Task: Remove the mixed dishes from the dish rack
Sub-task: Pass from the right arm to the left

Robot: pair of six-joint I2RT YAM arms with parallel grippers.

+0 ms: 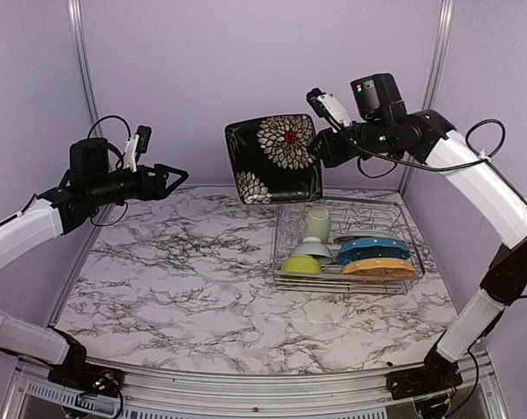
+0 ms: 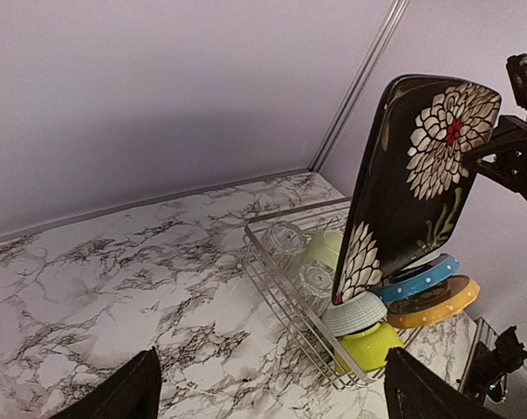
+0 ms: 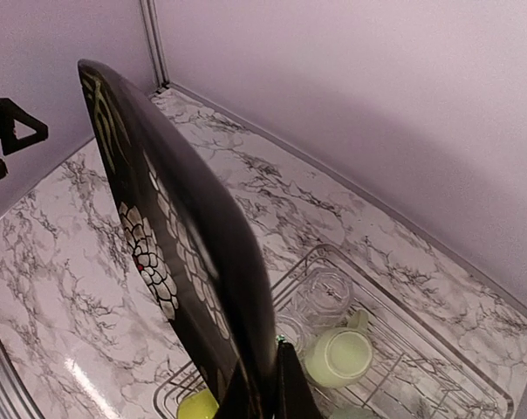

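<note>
Clamping one edge of the dark square plate (image 1: 277,157), my right pincer (image 1: 314,150) is clenched on its rim and holds it in the air, clear of everything below. The plate stands nearly upright on edge, its flowered face turned toward the near side of the counter (image 1: 176,271), its lower corner hanging above the far left end of the dish rack (image 1: 346,288) without touching the wire. From my grip the plate stretches leftward, so its free edge points at my other arm.

My left pincer (image 1: 172,179) hovers well apart from that edge, over the far left of the counter, at about the same height. Its jaws are spread wide, aimed straight across at the plate, and grip nothing. The right arm is plainly the nearer one, since it has the plate. I judge the coming move turns on this gap: either I swing the plate left and down onto bare counter, or I pass it across to the waiting left jaws.

Below in the rack sit the pale green mug (image 1: 316,223), clear glass (image 3: 325,292), small white bowl (image 1: 311,248), lime green bowl (image 1: 302,264), blue dotted plate (image 1: 373,247) and orange plate (image 1: 377,268), none yet unloaded.
</note>
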